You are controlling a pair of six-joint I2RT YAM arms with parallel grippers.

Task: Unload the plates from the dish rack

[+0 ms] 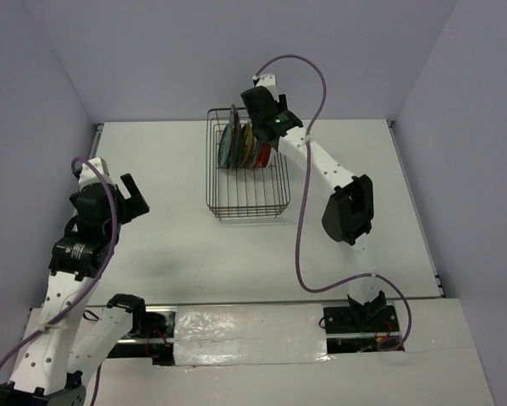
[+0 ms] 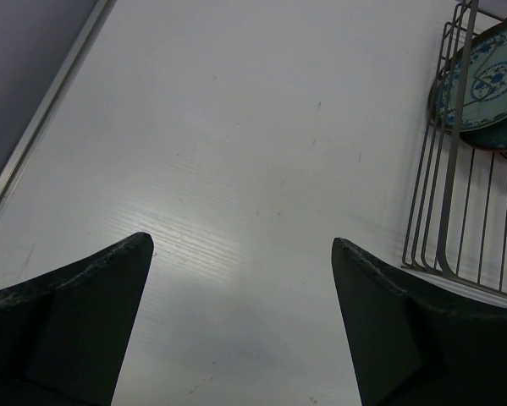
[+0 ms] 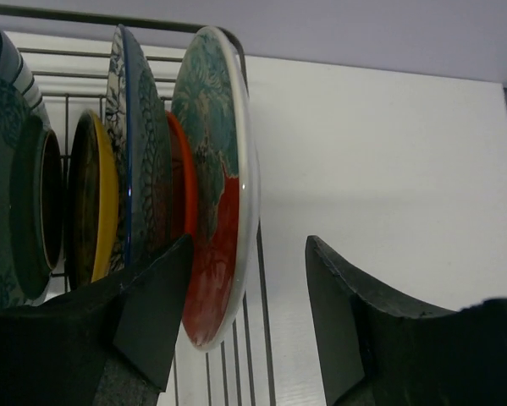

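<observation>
White table: my left gripper gapes 9 o'clock of dish rack; right gripper, spread, straddles white-rimmed plate.

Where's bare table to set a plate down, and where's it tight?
Bare table lies between the left gripper and the dish rack, and from the rack's near rim to the arm bases. Crowded: the rack's far end, plates packed upright, right gripper open at them.
</observation>
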